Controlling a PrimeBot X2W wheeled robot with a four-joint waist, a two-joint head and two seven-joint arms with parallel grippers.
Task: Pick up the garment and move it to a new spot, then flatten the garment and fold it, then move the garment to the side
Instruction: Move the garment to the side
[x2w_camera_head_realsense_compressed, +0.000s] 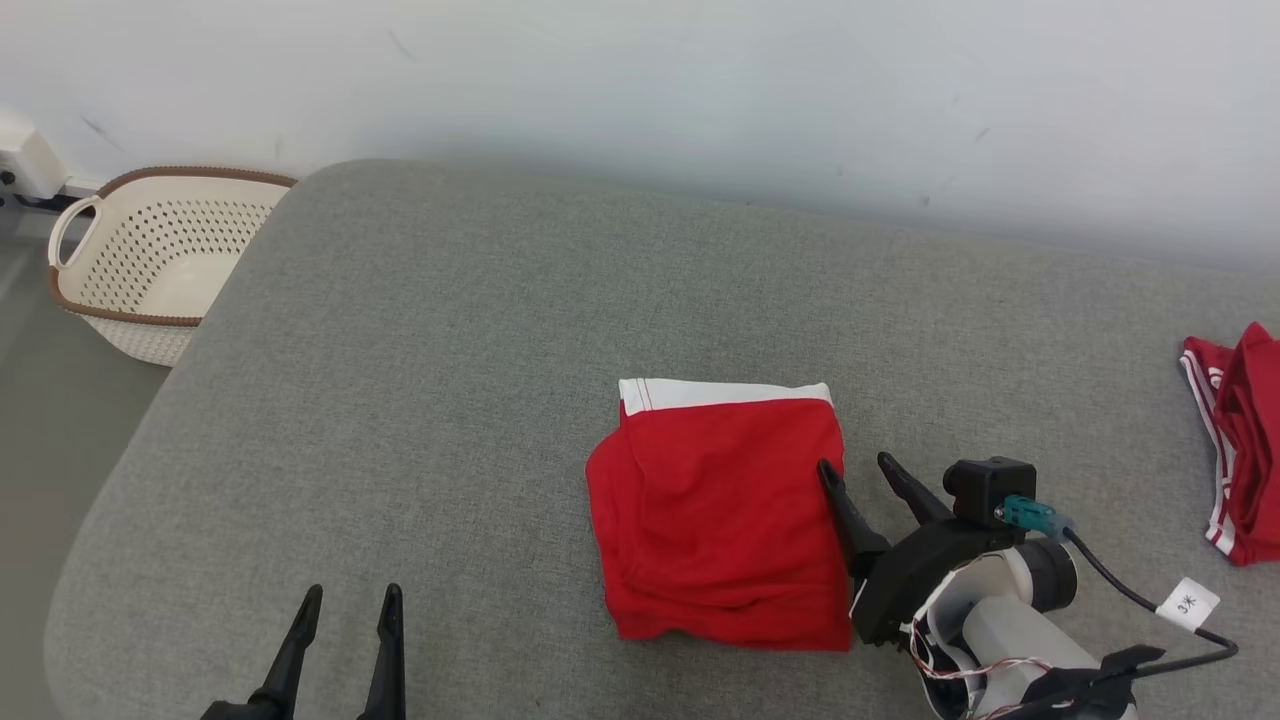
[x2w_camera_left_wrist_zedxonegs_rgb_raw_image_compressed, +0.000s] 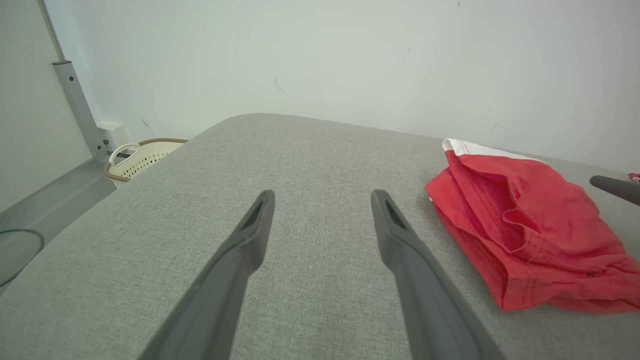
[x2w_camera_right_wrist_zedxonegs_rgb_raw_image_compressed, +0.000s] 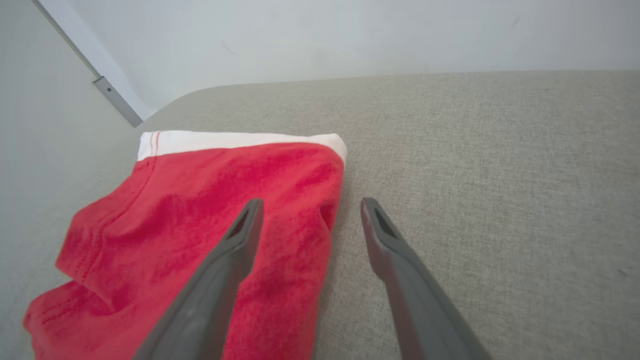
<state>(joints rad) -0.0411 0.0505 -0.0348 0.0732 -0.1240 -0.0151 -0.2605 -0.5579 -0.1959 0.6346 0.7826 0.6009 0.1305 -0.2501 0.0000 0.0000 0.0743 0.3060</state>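
The garment is red with a white waistband, lying folded on the grey padded surface. It also shows in the left wrist view as a rumpled red fold and in the right wrist view. My right gripper stands open at the garment's right edge, one finger over the red cloth, the other over bare grey fabric, nothing between them. In its own view the right gripper straddles that edge. My left gripper is open near the front edge, left of the garment, empty.
A cream perforated basket with a brown rim stands on the floor off the surface's far left corner. Another red garment with white stripes lies at the right edge. A white wall runs behind the surface.
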